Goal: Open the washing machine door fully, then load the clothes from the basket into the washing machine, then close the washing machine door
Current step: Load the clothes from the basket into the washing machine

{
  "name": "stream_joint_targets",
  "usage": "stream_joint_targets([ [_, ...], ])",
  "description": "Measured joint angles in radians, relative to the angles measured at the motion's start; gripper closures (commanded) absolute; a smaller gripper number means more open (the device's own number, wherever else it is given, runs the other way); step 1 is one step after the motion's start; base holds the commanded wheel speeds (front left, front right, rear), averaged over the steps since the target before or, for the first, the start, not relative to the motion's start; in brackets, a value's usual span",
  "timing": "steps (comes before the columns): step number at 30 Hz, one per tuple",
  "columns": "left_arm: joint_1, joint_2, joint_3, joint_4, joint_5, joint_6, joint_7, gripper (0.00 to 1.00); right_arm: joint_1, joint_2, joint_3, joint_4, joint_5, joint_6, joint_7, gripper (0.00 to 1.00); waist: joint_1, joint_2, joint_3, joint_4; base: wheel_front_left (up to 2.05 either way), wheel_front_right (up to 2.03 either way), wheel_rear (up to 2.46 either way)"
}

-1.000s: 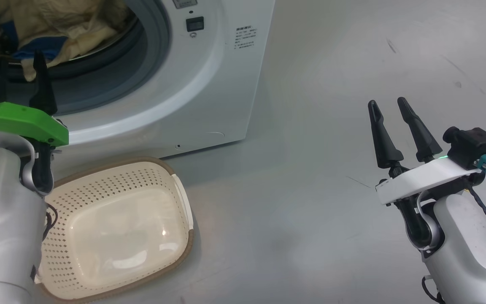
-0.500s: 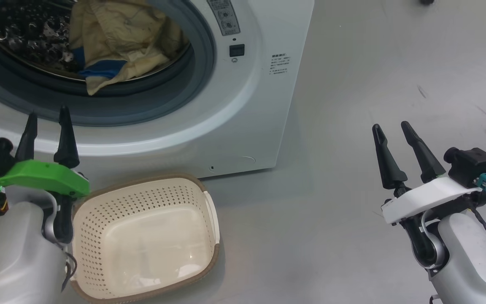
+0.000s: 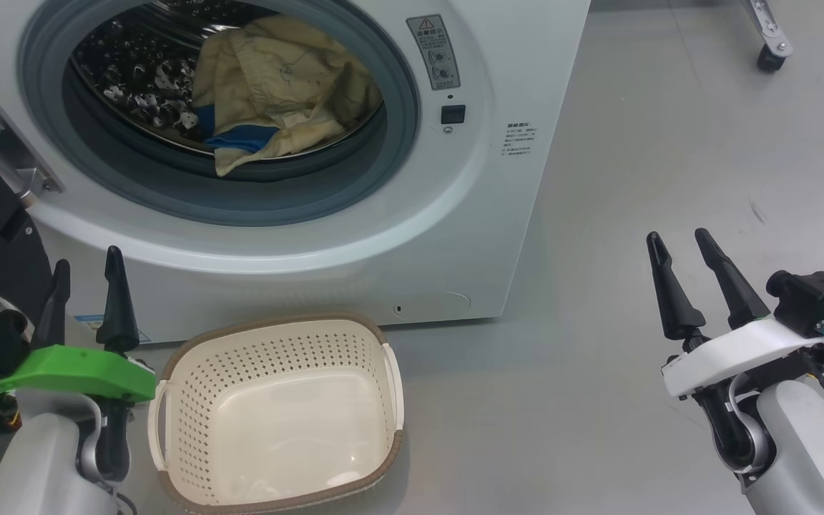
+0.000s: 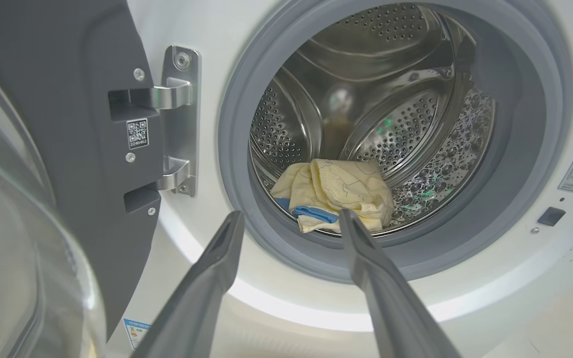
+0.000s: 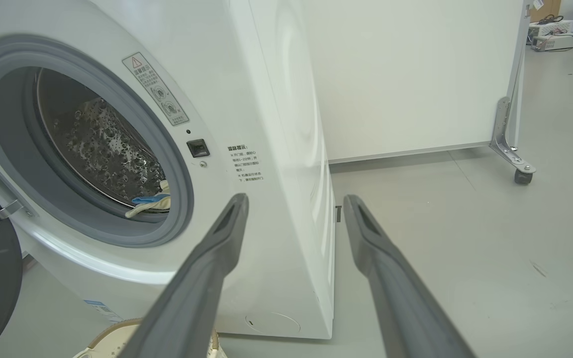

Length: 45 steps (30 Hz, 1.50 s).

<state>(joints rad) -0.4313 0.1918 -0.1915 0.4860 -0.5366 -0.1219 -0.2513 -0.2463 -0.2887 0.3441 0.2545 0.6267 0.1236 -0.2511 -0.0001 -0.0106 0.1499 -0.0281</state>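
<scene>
Grey floor (image 3: pixel 634 179) | left end effector (image 3: pixel 87 257) released | clothes (image 3: pixel 283 93) in drum (image 3: pixel 133 64), seemingly beyond it

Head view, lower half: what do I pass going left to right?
left gripper → basket → right gripper

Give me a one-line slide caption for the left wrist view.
Open left gripper faces the washing machine, pale yellow clothes lying in its drum, the washing machine door standing open alongside.
</scene>
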Motion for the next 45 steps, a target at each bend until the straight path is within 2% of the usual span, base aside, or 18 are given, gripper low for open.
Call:
stream_joint_targets([
  [15, 0.154, -0.032, 0.072, -0.162, 0.026, 0.011, 0.0, 0.0, 0.025, -0.019, 0.0, -0.022, 0.002, 0.0, 0.0, 0.0, 0.0, 0.0, -0.038, 0.05, 0.0, 0.0, 0.0],
  [22, 0.191, -0.022, 0.081, -0.23, 0.083, 0.021, 0.0, 0.0, 0.038, -0.02, 0.004, -0.031, 0.002, 0.0, 0.0, 0.0, 0.0, 0.0, -0.04, 0.054, 0.0, 0.0, 0.0],
  [27, 0.216, -0.01, 0.08, -0.255, 0.105, 0.029, 0.0, 0.0, 0.038, -0.02, 0.009, -0.034, 0.002, 0.0, 0.0, 0.0, 0.0, 0.0, -0.038, 0.053, 0.0, 0.0, 0.0],
  [45, 0.264, -0.021, 0.085, -0.298, 0.114, 0.029, 0.0, 0.0, 0.038, -0.027, 0.012, -0.036, 0.002, 0.0, 0.0, 0.0, 0.0, 0.0, -0.029, 0.037, 0.0, 0.0, 0.0],
])
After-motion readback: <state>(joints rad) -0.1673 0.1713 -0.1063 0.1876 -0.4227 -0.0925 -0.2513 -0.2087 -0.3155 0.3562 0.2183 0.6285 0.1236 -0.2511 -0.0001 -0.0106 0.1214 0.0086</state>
